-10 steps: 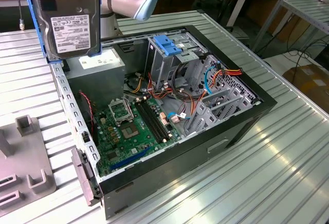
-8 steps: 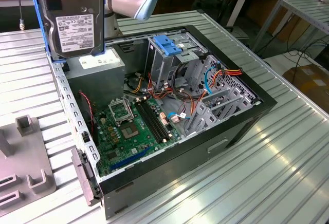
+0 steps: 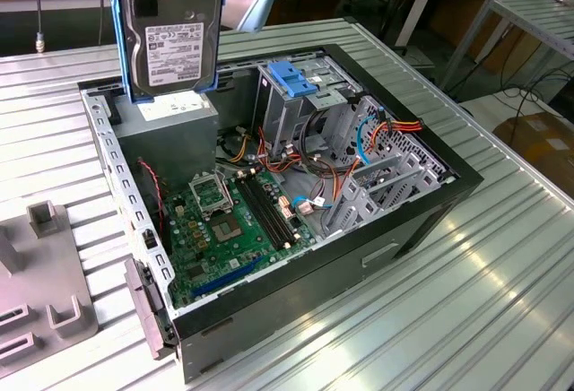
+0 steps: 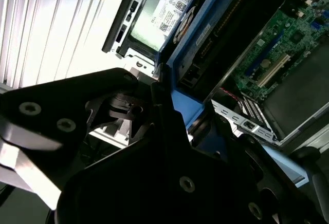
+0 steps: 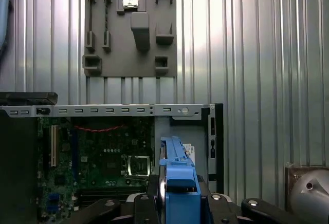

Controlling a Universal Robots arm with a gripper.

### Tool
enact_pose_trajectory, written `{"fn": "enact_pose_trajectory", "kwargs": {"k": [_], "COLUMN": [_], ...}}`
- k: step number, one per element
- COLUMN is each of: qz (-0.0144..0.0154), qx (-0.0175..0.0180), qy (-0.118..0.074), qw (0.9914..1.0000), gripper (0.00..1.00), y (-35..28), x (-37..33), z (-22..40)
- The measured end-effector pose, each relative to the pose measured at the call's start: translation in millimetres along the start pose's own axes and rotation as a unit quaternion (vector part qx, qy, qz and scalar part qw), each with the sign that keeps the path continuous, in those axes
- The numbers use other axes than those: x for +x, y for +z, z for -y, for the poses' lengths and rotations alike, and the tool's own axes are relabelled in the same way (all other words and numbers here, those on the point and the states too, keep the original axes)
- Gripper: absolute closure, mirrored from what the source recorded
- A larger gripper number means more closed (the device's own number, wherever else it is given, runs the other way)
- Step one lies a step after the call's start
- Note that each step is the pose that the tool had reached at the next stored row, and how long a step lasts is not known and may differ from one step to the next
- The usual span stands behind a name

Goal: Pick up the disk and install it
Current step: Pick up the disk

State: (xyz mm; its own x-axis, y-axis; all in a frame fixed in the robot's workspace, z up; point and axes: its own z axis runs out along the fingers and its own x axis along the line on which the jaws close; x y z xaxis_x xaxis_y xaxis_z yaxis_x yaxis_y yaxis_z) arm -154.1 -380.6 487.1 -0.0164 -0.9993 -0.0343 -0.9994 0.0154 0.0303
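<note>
Single arm's gripper [image 5: 177,206] is holding the disk [image 3: 170,37], a flat silver-grey metal hard drive with a white printed label and a blue plastic carrier frame. The disk is hanging upright in the air over one corner of the open black tower computer case [image 3: 377,256]. In the first wrist view the fingers [image 5: 146,206] are pinching the disk across its blue frame, one on each side, with the frame's narrow edge [image 5: 177,183] running between them. Inside the case, right under the disk, a large grey power-supply box [image 3: 170,135] is sitting. The disk is looking clear of it, though the gap is hard to judge. A green motherboard [image 3: 224,221] is lying on the case floor. A bare metal drive cage topped by a blue plastic bracket [image 3: 291,82] is standing inside the case, beside the power-supply box. A bundle of orange, red and blue cables [image 3: 395,126] is trailing just past the cage. Outside the case, a flat grey fixture plate with raised blocks [image 5: 131,29] is resting on the ribbed aluminium worktop [image 3: 466,301]. Judging the step: pickup is looking complete and the carry toward installing is in hand, nothing seated yet. Judging the need: seating is likely calling for squaring the carrier frame to the cage opening, keeping the grip firm, and staying clear of the cables and the power-supply box.
</note>
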Motion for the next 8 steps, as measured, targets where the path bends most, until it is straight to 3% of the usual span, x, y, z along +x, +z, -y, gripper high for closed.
{"fn": "enact_pose_trajectory", "kwargs": {"k": [8], "qz": [0.0], "qx": [0.0], "qy": [0.001], "qw": [1.0], "gripper": [0.63], "y": [1.2], "x": [16.0], "z": [2.3]}}
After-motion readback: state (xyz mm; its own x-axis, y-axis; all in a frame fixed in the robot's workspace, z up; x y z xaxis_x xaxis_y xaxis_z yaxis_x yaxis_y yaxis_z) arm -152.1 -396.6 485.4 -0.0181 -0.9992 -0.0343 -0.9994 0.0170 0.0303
